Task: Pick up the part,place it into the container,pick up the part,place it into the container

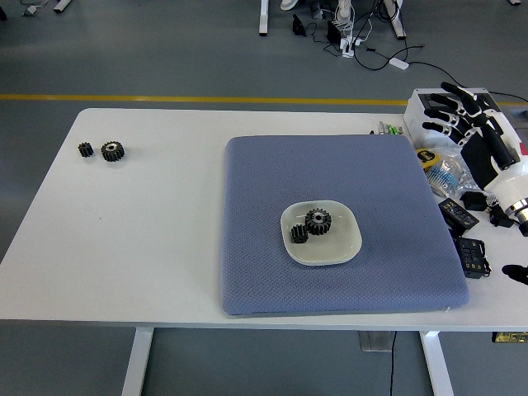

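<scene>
The white rectangular table (148,239) fills most of my view, and I place everything else against the blue-grey quilted fabric mat (272,165) that covers its right half. The pale, rounded-square shallow dish (351,239) sits on the mat a little left of and below the mat's centre.

Off the mat's far right corner stands a white and grey plastic box (421,124), and my right hand (474,136), black with white finger segments, is raised just in front of that box, well clear of the mat. Its fingers (437,127) are spread apart and point left, with nothing in their grasp. Past the mat's right edge lie a yellow and blue bundle of wire (441,165) and a couple of small black blocks (473,256) on the bare tabletop.

Inside the dish on the mat lie two dark toothed metal gears: the larger gear (318,221) near the dish's middle, and the smaller gear (299,234) touching it on its lower left. Far to the left of the mat, near the table's far left corner, two more dark gears rest on the bare surface: a medium gear (112,150) and, just beside it on the left, a tiny gear (85,148).
</scene>
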You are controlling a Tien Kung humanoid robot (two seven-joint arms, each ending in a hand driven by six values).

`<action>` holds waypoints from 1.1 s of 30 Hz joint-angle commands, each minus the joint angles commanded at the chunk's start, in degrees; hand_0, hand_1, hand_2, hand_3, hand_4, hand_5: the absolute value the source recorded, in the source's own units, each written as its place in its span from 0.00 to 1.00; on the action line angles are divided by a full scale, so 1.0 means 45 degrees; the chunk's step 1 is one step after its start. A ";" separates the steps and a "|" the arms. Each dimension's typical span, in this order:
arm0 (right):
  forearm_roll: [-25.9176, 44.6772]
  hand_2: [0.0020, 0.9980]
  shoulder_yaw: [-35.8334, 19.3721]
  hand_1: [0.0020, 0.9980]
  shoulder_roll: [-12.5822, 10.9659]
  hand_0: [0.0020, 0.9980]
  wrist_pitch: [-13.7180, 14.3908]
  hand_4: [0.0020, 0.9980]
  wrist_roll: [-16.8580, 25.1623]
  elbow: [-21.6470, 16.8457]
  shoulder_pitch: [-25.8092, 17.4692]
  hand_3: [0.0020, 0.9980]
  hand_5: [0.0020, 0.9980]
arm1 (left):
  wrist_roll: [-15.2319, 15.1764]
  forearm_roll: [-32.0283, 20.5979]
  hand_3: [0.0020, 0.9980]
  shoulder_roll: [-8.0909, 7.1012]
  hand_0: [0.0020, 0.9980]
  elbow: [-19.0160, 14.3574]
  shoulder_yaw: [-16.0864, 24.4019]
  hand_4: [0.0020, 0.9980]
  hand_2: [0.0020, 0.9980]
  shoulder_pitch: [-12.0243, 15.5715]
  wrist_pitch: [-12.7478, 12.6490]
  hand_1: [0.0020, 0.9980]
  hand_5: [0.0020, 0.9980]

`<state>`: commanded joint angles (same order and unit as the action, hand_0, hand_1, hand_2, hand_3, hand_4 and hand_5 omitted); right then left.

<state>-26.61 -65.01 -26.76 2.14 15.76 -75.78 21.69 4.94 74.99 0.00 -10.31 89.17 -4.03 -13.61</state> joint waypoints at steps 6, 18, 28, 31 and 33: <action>0.2160 0.84 -0.0859 0.80 0.0345 0.83 0.0570 1.00 0.0139 0.0515 -0.0805 0.84 0.81 | 0.0007 0.0054 0.56 0.0000 0.72 0.0000 -0.0038 0.64 0.67 0.0009 0.0018 0.69 0.58; 0.1564 0.84 -0.1380 0.80 0.0955 0.83 0.0527 1.00 0.0419 0.0850 -0.1533 0.84 0.85 | -0.0041 0.0007 0.55 0.0000 0.72 0.0000 0.0000 0.64 0.67 -0.0003 0.0000 0.69 0.58; 0.1721 0.84 -0.1364 0.80 0.0980 0.83 0.0471 1.00 0.0448 0.0811 -0.1606 0.85 0.88 | -0.0051 0.0053 0.55 0.0000 0.72 0.0000 0.0053 0.64 0.67 0.0016 0.0007 0.69 0.58; 0.1726 0.84 -0.1366 0.80 0.0953 0.83 0.0467 1.00 0.0462 0.0755 -0.1598 0.85 0.88 | -0.0067 0.0038 0.55 0.0000 0.72 0.0000 0.0061 0.64 0.67 -0.0002 0.0007 0.69 0.58; 0.1738 0.84 -0.1359 0.80 0.0953 0.83 0.0459 1.00 0.0468 0.0740 -0.1581 0.85 0.88 | -0.0078 0.0020 0.55 0.0000 0.72 0.0000 0.0042 0.64 0.67 -0.0019 0.0007 0.69 0.58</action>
<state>-18.79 -71.13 -22.47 4.21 17.87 -72.45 14.58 4.58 75.08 0.00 -10.31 89.36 -4.12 -13.58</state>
